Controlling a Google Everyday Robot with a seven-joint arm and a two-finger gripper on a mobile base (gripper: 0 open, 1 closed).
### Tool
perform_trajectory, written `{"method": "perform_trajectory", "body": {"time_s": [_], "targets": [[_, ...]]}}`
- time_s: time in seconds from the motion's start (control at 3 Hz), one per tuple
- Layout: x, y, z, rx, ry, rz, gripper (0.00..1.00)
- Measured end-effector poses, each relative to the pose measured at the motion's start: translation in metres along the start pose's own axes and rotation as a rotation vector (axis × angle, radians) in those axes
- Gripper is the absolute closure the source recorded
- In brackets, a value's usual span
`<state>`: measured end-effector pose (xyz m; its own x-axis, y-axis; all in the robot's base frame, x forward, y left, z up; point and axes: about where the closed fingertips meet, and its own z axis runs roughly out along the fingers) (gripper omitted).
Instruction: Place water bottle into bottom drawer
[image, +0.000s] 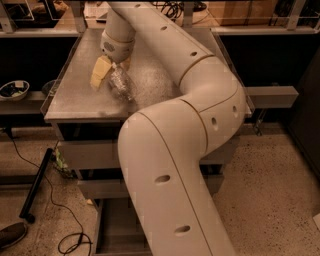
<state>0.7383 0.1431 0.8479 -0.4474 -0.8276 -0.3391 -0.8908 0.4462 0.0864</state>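
The water bottle (121, 85) is clear and ribbed. It lies tilted on the grey cabinet top (75, 100), left of the middle. My gripper (111, 69) reaches down from the far side, and the bottle's upper end sits right at it. The bottle's lower end points toward the front edge. The bottom drawer (112, 232) stands pulled out near the floor, below the two upper drawer fronts. My large white arm (170, 165) covers most of it.
Two closed grey drawer fronts (85, 152) sit under the cabinet top. A black cable (65, 220) and a black pole (36, 185) lie on the speckled floor at left. A bowl (12, 90) sits on a low shelf at far left.
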Motion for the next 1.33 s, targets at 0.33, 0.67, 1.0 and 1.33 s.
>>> {"method": "perform_trajectory", "body": {"time_s": [0.33, 0.67, 1.0, 1.33], "targets": [[0.0, 0.0, 0.0, 0.0, 0.0, 0.0, 0.47], [0.0, 0.0, 0.0, 0.0, 0.0, 0.0, 0.71], [0.0, 0.0, 0.0, 0.0, 0.0, 0.0, 1.0], [-0.0013, -0.0003, 0.001, -0.004, -0.009, -0.002, 1.0]]}}
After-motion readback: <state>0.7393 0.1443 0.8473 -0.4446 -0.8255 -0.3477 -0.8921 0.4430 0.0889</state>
